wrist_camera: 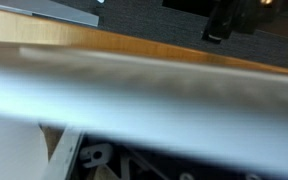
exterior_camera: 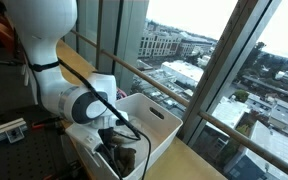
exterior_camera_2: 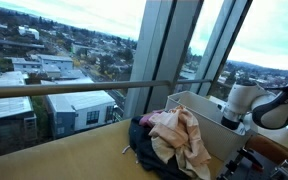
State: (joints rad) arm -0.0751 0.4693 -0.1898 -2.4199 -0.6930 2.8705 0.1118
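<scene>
The gripper point(exterior_camera: 117, 148) is hanging low inside the white bin point(exterior_camera: 160, 130), jaws mostly hidden so I cannot tell their spread or grip, while a pinkish cloth point(exterior_camera_2: 184, 135) and dark garment point(exterior_camera_2: 144, 142) are lying on the ledge beside the bin.

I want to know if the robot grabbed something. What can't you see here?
- Gripper: in an exterior view it dips into the white bin; shadow hides its fingers, so open or shut is unclear.
- Wrist view: a blurred white rim fills the picture; only parts of the fingers show at the bottom.
- In an exterior view the clothes pile covers the bin's front; the edge cuts off the arm.
</scene>
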